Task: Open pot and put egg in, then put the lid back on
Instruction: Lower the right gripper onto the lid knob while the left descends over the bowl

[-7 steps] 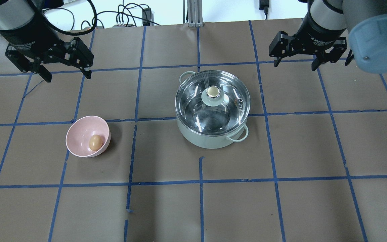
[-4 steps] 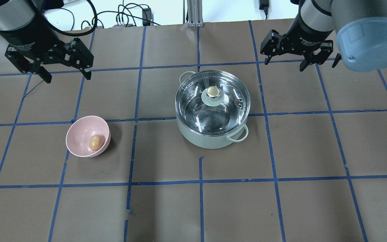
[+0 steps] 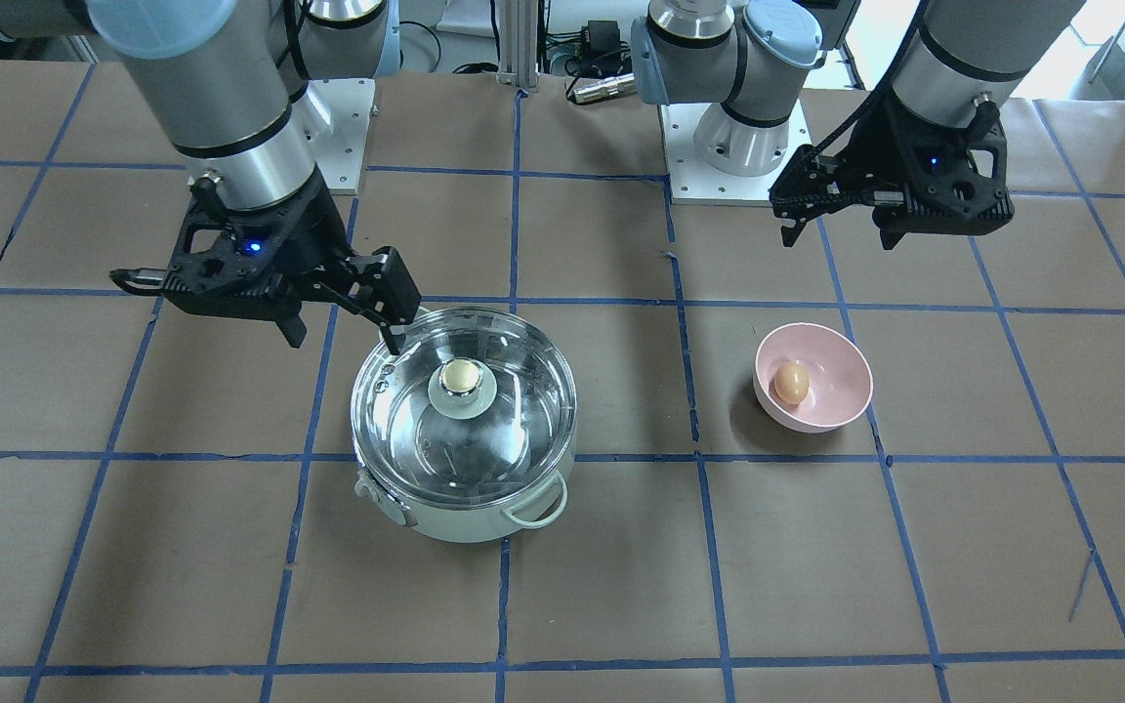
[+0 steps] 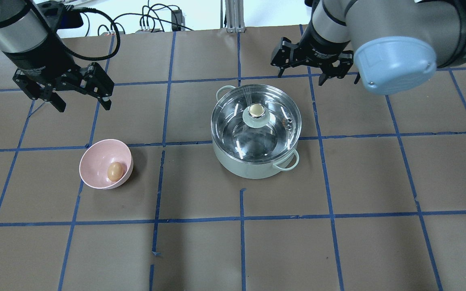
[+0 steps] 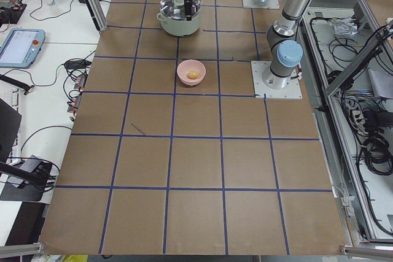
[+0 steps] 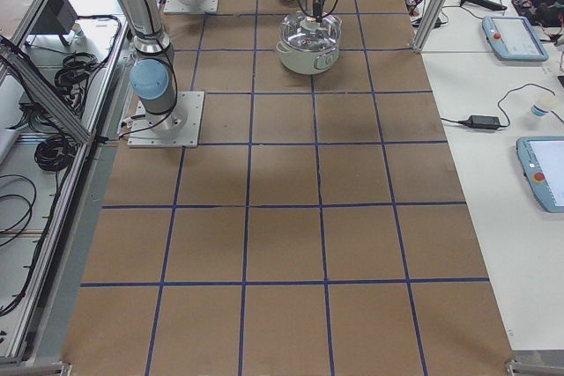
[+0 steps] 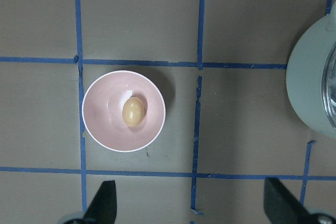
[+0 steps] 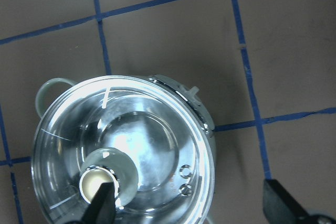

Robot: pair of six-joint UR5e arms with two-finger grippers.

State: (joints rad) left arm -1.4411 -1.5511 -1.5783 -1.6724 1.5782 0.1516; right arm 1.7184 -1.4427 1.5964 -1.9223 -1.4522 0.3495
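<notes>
The mint-green pot stands mid-table with the clear glass lid on it, its cream-topped knob up. The pot also shows in the front view and the right wrist view. The tan egg lies in a pink bowl, and shows in the left wrist view. My right gripper is open and empty, above the pot's far right rim. My left gripper is open and empty, hovering beyond the bowl.
The brown paper table is marked with a blue tape grid. Cables and a metal post lie past the far edge. The arm bases stand on the robot's side of the table.
My right gripper has moved left, from the far right to just beyond the pot. My left gripper has shifted slightly nearer to the bowl. Pot, lid, bowl and egg have not moved.
</notes>
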